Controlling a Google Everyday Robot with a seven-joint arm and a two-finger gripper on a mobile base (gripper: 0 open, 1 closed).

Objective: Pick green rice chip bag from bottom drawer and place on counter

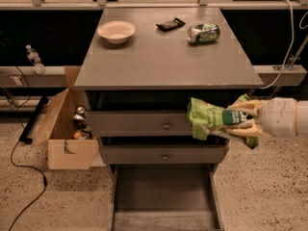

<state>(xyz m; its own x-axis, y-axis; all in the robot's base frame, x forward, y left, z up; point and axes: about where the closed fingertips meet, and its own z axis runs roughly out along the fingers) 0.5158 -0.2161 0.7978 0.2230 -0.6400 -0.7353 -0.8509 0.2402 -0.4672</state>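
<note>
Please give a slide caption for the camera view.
Gripper, shut on a wrinkly light-green rice chip bag, holds it above the open grey bottom drawer, below the grey counter.

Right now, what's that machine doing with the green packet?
The robot's gripper, reaching in from the right, is shut on the green rice chip bag and holds it in the air in front of the cabinet's upper drawers, just below the counter. The bottom drawer is pulled open beneath it. The bag is not yet on the counter, where a bowl and a green can on its side sit near the back.
</note>
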